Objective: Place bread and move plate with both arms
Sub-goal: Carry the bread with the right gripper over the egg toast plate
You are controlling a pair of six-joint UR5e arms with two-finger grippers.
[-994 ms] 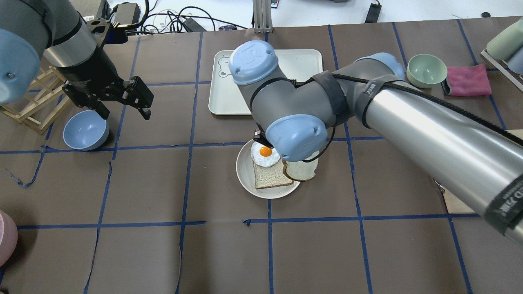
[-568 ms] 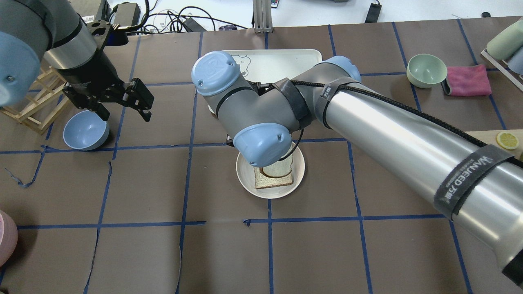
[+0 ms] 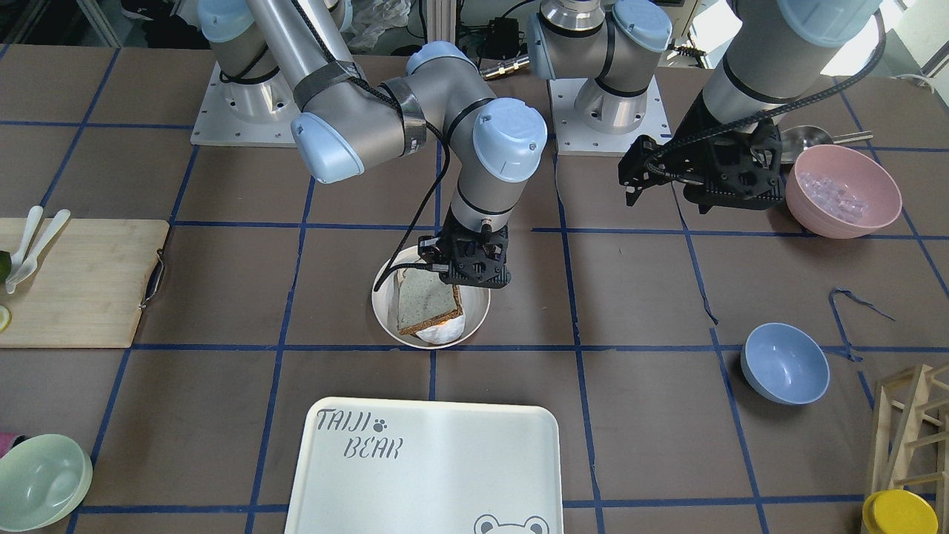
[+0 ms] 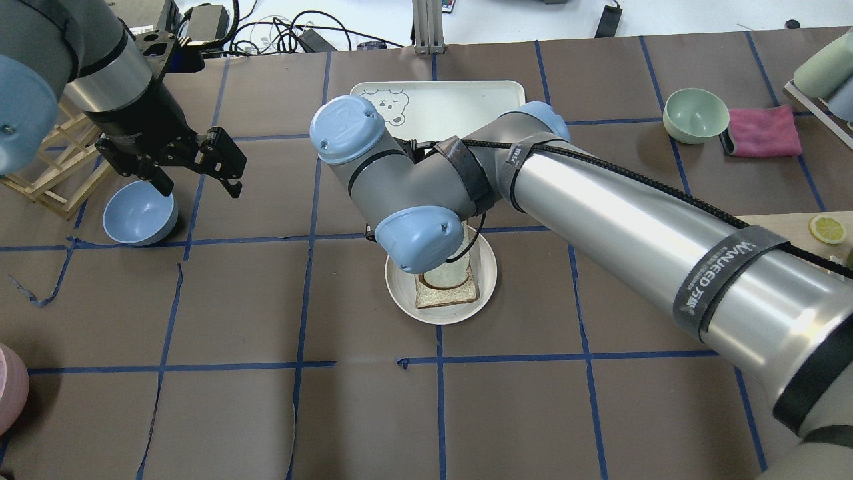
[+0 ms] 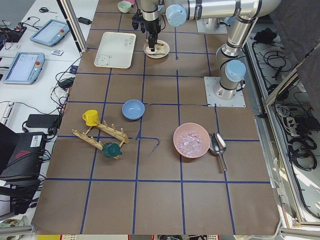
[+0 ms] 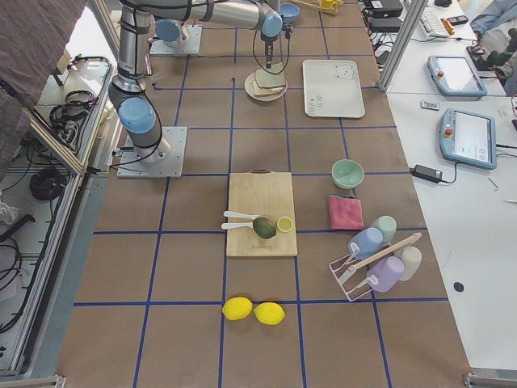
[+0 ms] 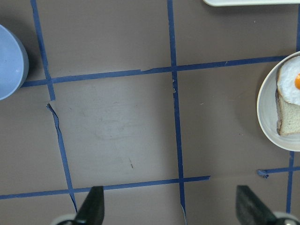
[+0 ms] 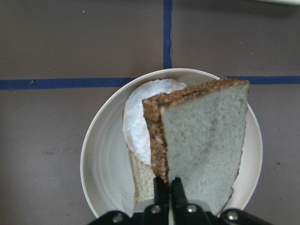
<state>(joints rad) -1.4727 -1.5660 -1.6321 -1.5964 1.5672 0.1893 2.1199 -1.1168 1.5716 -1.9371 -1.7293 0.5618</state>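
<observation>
My right gripper is pinched tight on the bottom edge of the bread. It holds this dark-crusted slice tilted over the plate, near the middle of the table. My left gripper hangs with its fingers spread wide and nothing between them. It is well apart to the left, near the blue bowl.

I count two slices: the bread in my grip and a squarer slice lying on the plate. There is one fried egg on that lower slice, and one "TAIJI BEAR" tray just on the far side of the plate. There are three bowls (the blue one, a pale green bowl at the far right, and a pink bowl with ice cubes at the near left).

Only the right wrist view shows the pinch itself. In the overhead view my own wrist joint covers the gripper, and only the near parts of both slices show. The front-facing view shows some egg white under the far edge of the bread. The left wrist view alone shows the orange yolk, and there the frame edge cuts off the plate. I cannot tell whether the bread touches the egg. In both side views the plate and slices are too small to judge.
</observation>
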